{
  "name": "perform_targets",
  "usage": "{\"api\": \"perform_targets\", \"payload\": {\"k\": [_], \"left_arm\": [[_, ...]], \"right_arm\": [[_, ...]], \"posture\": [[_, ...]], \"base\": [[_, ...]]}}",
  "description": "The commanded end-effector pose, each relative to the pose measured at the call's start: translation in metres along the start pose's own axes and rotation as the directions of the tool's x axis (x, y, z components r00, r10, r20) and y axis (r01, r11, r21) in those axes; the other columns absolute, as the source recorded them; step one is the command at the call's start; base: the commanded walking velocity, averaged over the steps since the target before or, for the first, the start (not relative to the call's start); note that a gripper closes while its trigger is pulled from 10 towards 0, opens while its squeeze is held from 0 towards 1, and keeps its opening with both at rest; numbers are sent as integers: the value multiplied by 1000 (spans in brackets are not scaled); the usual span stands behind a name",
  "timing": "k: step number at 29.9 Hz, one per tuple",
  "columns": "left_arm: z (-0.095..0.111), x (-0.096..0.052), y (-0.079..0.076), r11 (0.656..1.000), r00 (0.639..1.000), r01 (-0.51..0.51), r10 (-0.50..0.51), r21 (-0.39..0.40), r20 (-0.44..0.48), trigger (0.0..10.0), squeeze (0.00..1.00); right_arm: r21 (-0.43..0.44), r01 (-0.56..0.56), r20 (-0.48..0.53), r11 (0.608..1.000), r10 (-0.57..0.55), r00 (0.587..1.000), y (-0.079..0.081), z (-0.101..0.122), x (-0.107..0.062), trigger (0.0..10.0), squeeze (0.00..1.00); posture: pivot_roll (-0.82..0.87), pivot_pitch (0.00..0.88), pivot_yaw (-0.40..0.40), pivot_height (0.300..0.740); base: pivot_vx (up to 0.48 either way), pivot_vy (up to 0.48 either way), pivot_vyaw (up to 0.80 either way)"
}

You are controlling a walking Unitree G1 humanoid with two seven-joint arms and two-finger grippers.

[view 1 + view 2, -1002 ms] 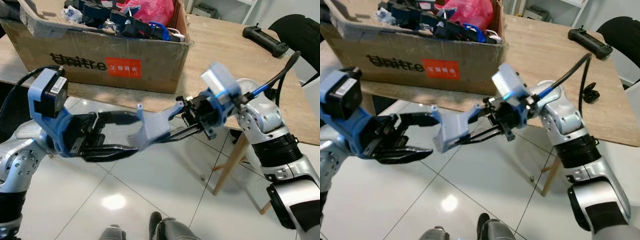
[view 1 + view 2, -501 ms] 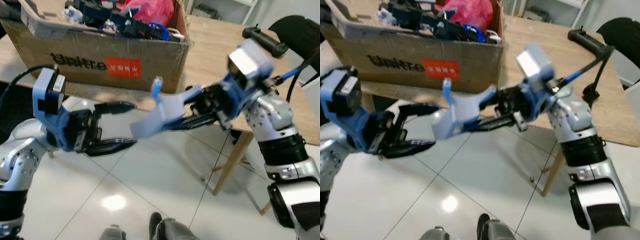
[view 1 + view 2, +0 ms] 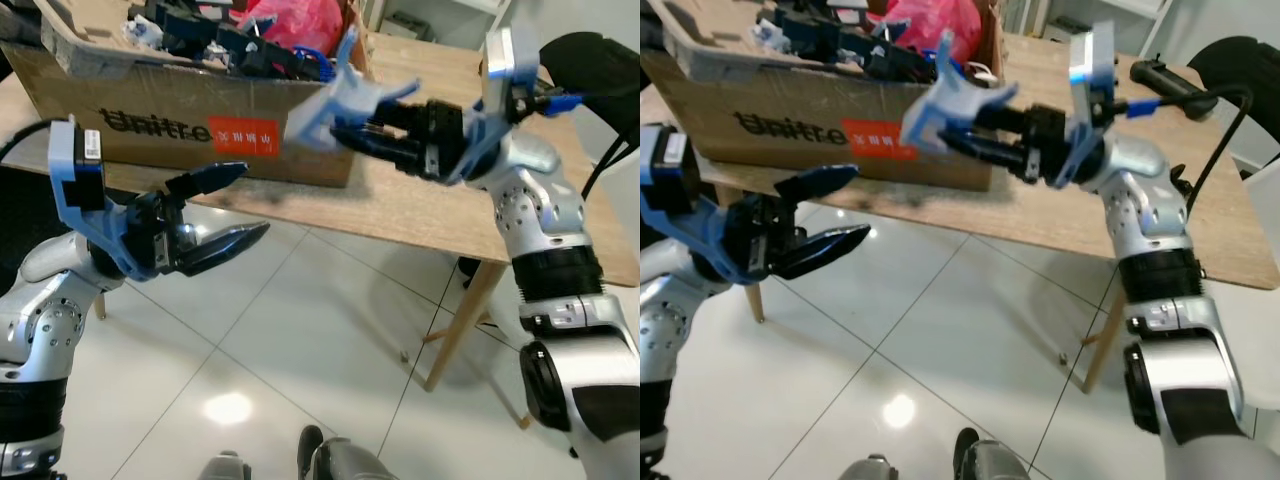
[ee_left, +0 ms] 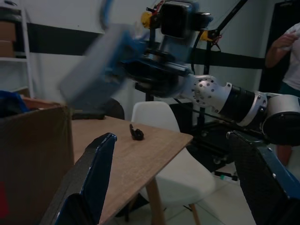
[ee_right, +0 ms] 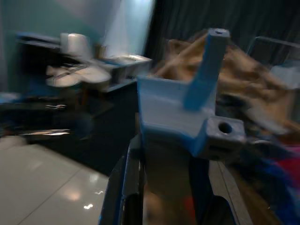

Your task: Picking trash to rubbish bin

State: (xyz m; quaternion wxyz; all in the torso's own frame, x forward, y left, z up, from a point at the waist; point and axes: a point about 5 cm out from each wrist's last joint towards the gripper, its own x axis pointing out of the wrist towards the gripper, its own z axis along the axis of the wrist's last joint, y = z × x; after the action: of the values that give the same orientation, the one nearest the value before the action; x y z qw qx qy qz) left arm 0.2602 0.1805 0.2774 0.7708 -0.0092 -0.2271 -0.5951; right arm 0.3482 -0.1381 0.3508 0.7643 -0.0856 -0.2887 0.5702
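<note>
My right gripper (image 3: pixel 345 112) is shut on a light blue plastic part (image 3: pixel 330 100), held up beside the right end of the cardboard box (image 3: pixel 190 120) on the wooden table (image 3: pixel 470 190). The same blue part (image 5: pixel 183 112) sits between the black fingers in the right wrist view, blurred, and appears as a blur (image 4: pixel 101 65) in the left wrist view. The box holds black parts and a red bag (image 3: pixel 300 20). My left gripper (image 3: pixel 235 205) is open, held well above table height in front of the table, with nothing between its fingers (image 4: pixel 93 178).
A black controller (image 3: pixel 1165 80) lies on the far right of the table. A black chair (image 3: pixel 595 60) stands behind the table at right. A white chair (image 4: pixel 161 136) and a person's arm (image 4: pixel 286 47) appear in the left wrist view. Glossy white floor tiles (image 3: pixel 300 380) spread below.
My right gripper has swung up and toward the box with the blue part. My left gripper has let go of the part and opened.
</note>
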Motion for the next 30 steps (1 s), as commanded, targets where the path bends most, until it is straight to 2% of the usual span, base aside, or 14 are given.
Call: {"api": "perform_targets", "payload": {"k": [1, 7, 8, 11, 12, 13, 15, 17, 18, 20, 21, 24, 28, 30], "left_arm": [[3, 3, -7, 999, 1000, 11, -11, 32, 11, 10000, 0], [6, 5, -13, 999, 1000, 12, -12, 46, 15, 10000, 0], [9, 6, -16, 998, 1000, 7, -8, 61, 10, 10000, 0], [9, 6, -16, 998, 1000, 7, -8, 61, 10, 10000, 0], [14, 8, -20, 997, 1000, 3, -3, 81, 4, 10000, 0], [14, 8, -20, 997, 1000, 3, -3, 81, 4, 10000, 0], [26, 13, -26, 992, 1000, -6, 5, 128, 9, 10000, 0], [26, 13, -26, 992, 1000, -6, 5, 128, 9, 10000, 0], [29, 17, -28, 988, 999, -32, 31, 149, 10, 10000, 0], [29, 17, -28, 988, 999, -32, 31, 149, 10, 10000, 0], [28, 17, -27, 985, 998, -63, 64, 159, 0, 10000, 0], [28, 17, -26, 983, 996, -87, 89, 163, -6, 10000, 0], [29, 17, -27, 982, 995, -97, 99, 163, -5, 10000, 0], [30, 18, -28, 981, 994, -105, 106, 163, -1, 10000, 0]], "right_arm": [[-32, 110, 2, 993, -110, 994, -12, 1, -4, 0, 0], [-53, 227, 5, 972, -227, 974, -25, 0, -2, 0, 0], [-78, 304, -10, 949, -306, 952, -33, -2, -1, 0, 0], [-78, 304, -10, 949, -306, 952, -33, -2, -1, 0, 0], [-106, 363, -36, 926, -368, 929, -39, -4, 0, 0, 0], [-106, 363, -36, 926, -368, 929, -39, -4, 0, 0, 0], [-152, 446, -75, 882, -460, 884, -47, -7, 3, 0, 0], [-152, 446, -75, 882, -460, 884, -47, -7, 3, 0, 0], [-183, 507, -103, 842, -530, 842, -53, -11, 5, 0, 0], [-183, 507, -103, 842, -530, 842, -53, -11, 5, 0, 0], [-195, 549, -106, 813, -574, 812, -56, -11, 8, 0, 0], [-204, 576, -95, 792, -601, 793, -58, -10, 12, 0, 0], [-201, 588, -86, 784, -612, 786, -59, -9, 15, 0, 0], [-168, 590, -69, 790, -606, 792, -59, -7, 22, 0, 0]], "posture": [[142, 196, -73, 740], [154, 217, -76, 740], [166, 239, -79, 740], [166, 239, -79, 740], [174, 256, -82, 740], [174, 256, -82, 740], [182, 293, -82, 740], [182, 293, -82, 740], [193, 320, -86, 740], [193, 320, -86, 740], [200, 337, -85, 740], [203, 347, -83, 740], [209, 361, -82, 740], [211, 370, -79, 740]], "base": [[0, 0, 0], [0, 0, 0], [0, 0, 0], [0, 0, 0], [0, 0, 0], [0, 0, 0], [0, 0, 0], [0, 0, 0], [0, 0, 0], [0, 0, 0], [0, 0, 0], [0, 0, 0], [0, 0, 0], [0, 0, 0]]}}
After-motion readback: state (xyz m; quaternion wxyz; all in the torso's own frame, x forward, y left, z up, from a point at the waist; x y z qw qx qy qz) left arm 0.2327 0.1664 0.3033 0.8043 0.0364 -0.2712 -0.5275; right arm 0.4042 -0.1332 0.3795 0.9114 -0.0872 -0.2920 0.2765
